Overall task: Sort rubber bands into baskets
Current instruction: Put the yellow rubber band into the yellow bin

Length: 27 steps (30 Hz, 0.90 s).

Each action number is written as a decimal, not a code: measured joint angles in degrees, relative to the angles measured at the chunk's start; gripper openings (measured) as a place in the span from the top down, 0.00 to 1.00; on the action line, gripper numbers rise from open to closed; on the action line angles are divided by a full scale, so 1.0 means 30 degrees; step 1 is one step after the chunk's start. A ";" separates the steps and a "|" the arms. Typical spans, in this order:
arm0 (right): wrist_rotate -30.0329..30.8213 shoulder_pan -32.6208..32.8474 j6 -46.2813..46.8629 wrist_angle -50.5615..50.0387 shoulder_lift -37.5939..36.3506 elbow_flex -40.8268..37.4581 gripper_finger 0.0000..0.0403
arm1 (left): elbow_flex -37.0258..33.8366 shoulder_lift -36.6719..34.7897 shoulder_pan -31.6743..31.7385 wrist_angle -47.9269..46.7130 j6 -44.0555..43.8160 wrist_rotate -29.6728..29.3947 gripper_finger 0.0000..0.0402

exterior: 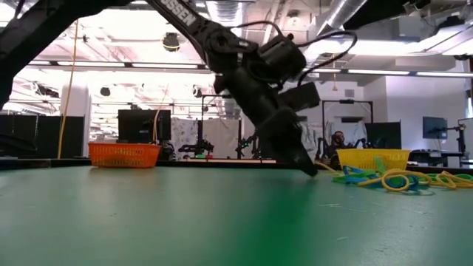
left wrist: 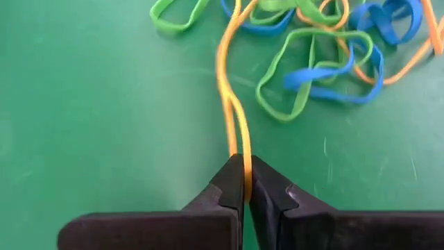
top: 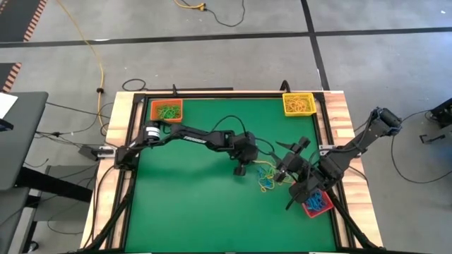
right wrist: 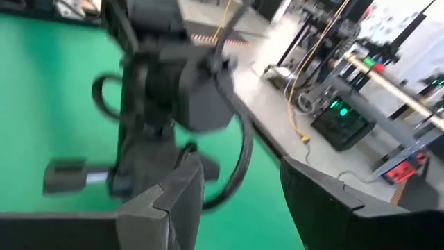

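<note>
On the green mat (top: 191,204), the left gripper (left wrist: 244,182) was pinched shut on one yellow band (left wrist: 232,111) at the edge of the tangled pile (top: 267,178), right gripper (right wrist: 239,201) open nearby; lifting slowly should free it for the yellow basket (top: 298,104).

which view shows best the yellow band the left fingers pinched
The left wrist view: the yellow rubber band runs straight into the shut left gripper. The high view shows only a small tangle beside that gripper, the low view hides the pinch, and the right wrist view misses it.
</note>
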 joint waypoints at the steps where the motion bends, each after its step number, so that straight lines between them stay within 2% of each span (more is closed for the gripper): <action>1: -0.0280 -0.0030 0.0344 -0.0283 0.0000 0.0000 0.44 | -0.0013 -0.0272 -0.0002 -0.0518 0.0132 -0.0302 1.00; 6: -0.1084 -0.0182 0.1059 -0.0951 0.0000 0.0000 0.44 | -0.0010 -0.2172 -0.0209 -0.2119 0.0523 -0.2019 1.00; 14: -0.1082 0.0367 0.1071 -0.1110 0.0000 0.0000 0.44 | 0.0012 -0.4456 -0.0665 -0.4074 0.1027 -0.4261 1.00; 21: -0.1615 -0.0238 0.1319 0.0214 -0.0007 -0.1163 0.44 | 0.0012 -0.6223 -0.0716 -0.4003 0.1233 -0.4427 1.00; 27: -0.1798 -0.1692 -0.0613 0.3421 -0.0007 -0.2433 0.44 | 0.0019 -0.7163 -0.0716 -0.3702 0.1297 -0.4421 1.00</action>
